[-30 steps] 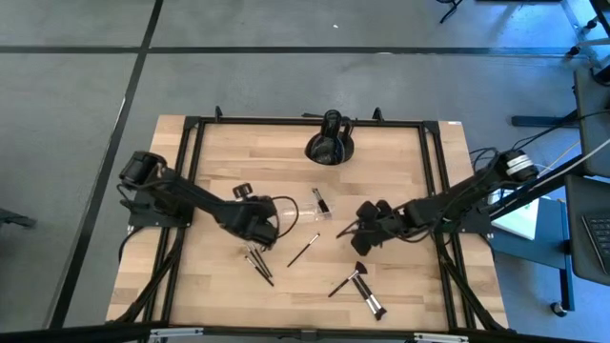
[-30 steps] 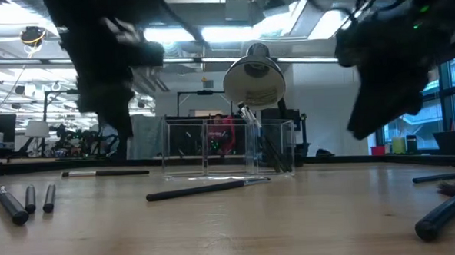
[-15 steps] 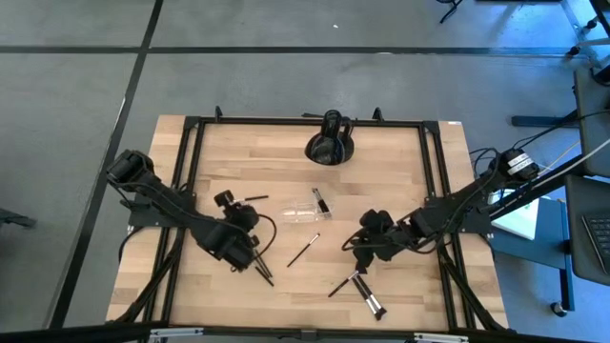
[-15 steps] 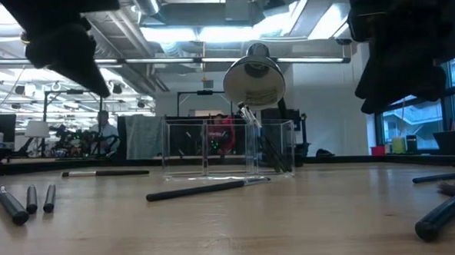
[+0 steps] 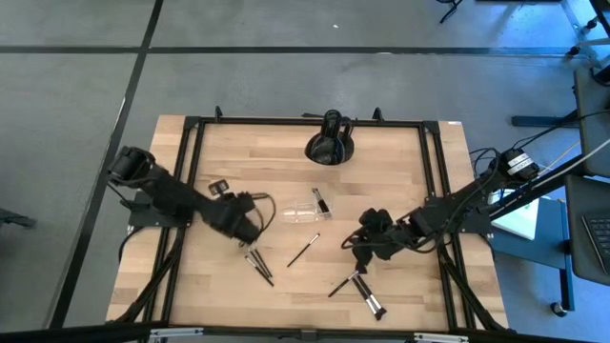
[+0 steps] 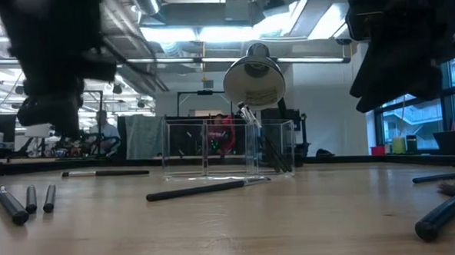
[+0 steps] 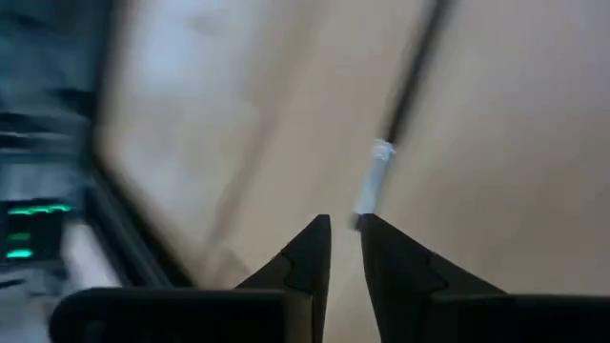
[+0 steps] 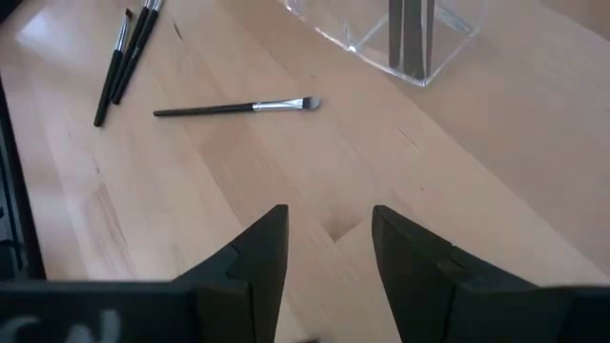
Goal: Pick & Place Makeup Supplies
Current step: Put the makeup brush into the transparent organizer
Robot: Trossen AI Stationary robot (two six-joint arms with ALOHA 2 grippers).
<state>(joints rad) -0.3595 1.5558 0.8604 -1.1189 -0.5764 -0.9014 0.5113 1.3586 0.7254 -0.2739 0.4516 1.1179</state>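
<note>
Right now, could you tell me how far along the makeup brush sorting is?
Early on. Done: a couple of brushes stand in the clear organiser. In hand: nothing; the left gripper, jaws nearly closed and empty, hangs above the table, and the right gripper hovers open. Left: the lone brush, the left cluster and the front brushes.

A lone brush [image 5: 304,251] lies on the table [image 5: 381,191] between two brush clusters [image 5: 259,264].

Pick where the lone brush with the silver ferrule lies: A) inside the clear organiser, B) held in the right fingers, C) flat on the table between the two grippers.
C: the brush lies flat on bare wood, outside the organiser; the right fingers hold nothing.
</note>
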